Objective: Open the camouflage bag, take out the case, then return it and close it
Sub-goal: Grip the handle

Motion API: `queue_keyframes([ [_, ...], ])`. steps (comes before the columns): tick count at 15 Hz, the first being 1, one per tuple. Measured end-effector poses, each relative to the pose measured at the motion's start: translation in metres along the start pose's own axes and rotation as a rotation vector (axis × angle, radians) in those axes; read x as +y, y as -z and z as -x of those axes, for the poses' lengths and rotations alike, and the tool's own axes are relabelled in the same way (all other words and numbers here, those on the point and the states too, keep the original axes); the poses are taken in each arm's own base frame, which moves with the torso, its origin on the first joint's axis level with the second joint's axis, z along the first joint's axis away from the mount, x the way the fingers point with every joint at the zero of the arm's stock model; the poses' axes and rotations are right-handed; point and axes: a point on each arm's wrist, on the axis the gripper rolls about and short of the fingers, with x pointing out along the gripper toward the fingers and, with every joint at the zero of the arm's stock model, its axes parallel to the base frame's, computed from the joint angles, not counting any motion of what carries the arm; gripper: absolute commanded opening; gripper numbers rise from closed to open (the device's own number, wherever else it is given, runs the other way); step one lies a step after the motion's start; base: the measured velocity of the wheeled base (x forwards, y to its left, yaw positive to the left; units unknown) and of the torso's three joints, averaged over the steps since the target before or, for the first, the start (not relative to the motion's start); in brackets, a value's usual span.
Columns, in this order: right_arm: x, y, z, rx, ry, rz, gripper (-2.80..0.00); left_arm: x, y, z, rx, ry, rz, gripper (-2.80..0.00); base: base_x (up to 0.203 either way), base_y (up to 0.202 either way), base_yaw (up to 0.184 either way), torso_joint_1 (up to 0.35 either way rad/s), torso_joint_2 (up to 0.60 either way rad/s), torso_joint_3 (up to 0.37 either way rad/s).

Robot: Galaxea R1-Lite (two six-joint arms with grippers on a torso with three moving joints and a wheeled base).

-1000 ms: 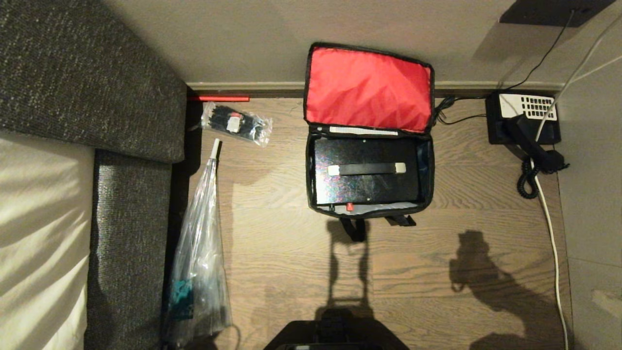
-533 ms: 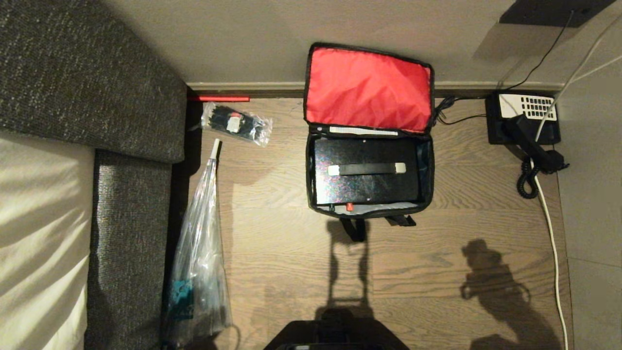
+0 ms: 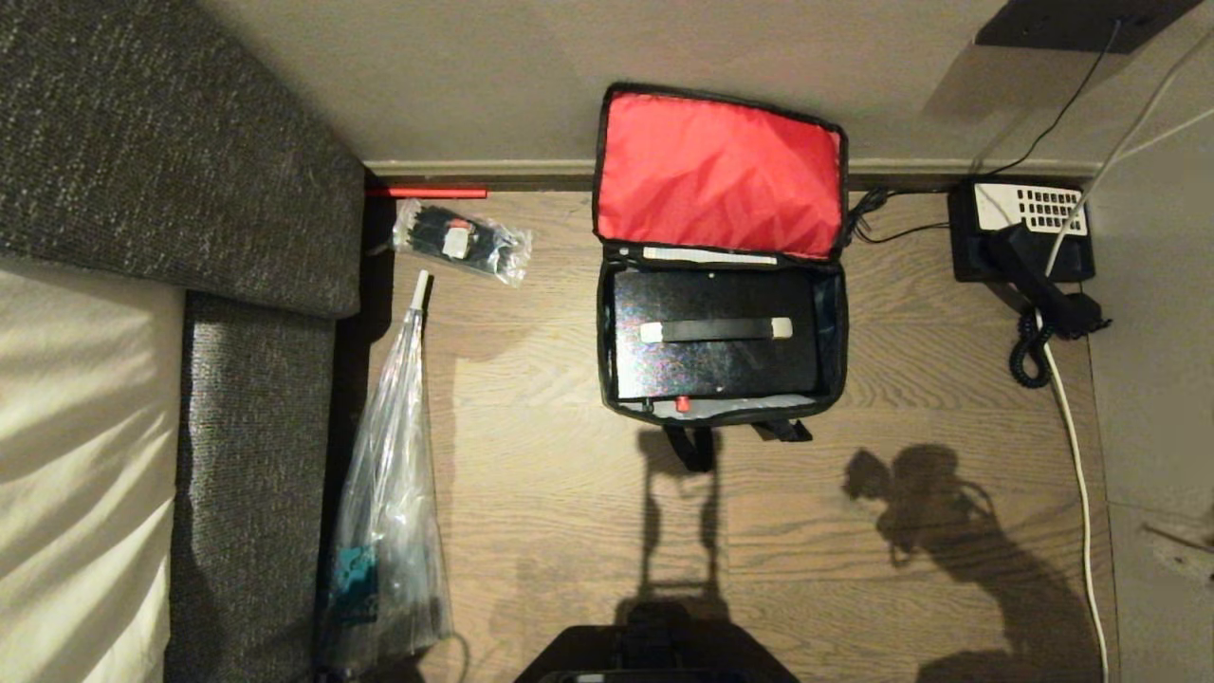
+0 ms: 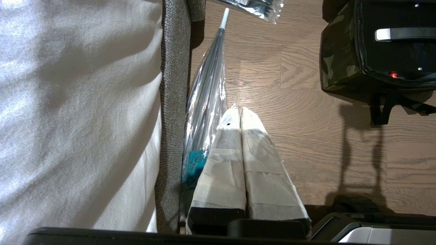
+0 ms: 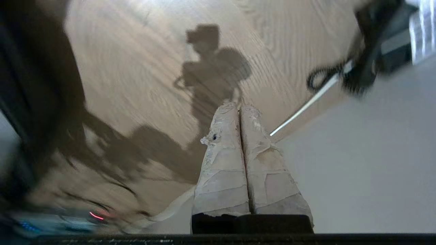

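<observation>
Both claws sit with fingers pressed together, holding nothing. Right gripper hangs above bare wood floor near the floor's right edge, its taped fingertips meeting over its own shadow; they just show at the right edge of the head view, where that shadow falls on the boards. Left gripper rests low by the robot's base, its taped fingers shut, just beside a long clear folded umbrella.

At the far middle of the floor, against the wall, stands the camouflage bag, open, its red-lined lid leaning back on the wall. Inside lies the case, flat and black, filling almost the whole interior, with its handle strip facing up and a small red dot at the near edge.

Left of the bag, near the far-left corner, lies a small clear packet. Along the left edge runs a grey sofa. At the far-right corner sits a black desk telephone with a white cable trailing along the right edge.
</observation>
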Motion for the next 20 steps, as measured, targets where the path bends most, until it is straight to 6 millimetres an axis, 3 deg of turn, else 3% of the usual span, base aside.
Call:
queue_keyframes([
  [2,0.005,0.0,-0.003,-0.035,-0.03,0.097,-2.8,0.0,0.0,0.0,0.0,0.001,0.0,-2.8,0.0,0.0,0.0,0.0,0.0,0.0],
  [6,-0.006,-0.021,-0.011,-0.11,0.077,0.108,-2.8,0.0,0.0,0.0,0.0,0.001,0.0,-2.8,0.0,0.0,0.0,0.0,0.0,0.0],
  [10,-0.006,-0.051,-0.054,-0.129,0.079,0.139,-2.8,0.0,0.0,0.0,0.0,0.001,0.0,-2.8,0.0,0.0,0.0,0.0,0.0,0.0],
  [11,-0.003,-0.057,-0.068,-0.123,0.063,0.154,0.0,0.0,0.0,0.0,0.0,0.001,0.0,-2.8,0.0,0.0,0.0,0.0,0.0,0.0],
  [17,0.02,-0.1,-0.148,-0.052,0.04,0.284,0.0,0.0,0.0,0.0,0.0,0.0,0.0,-2.8,0.0,0.0,0.0,0.0,0.0,0.0],
  [20,0.036,-0.125,-0.174,-0.089,0.14,0.335,0.0,0.0,0.0,0.0,0.0,0.0,0.0,-2.8,0.0,0.0,0.0,0.0,0.0,0.0],
])
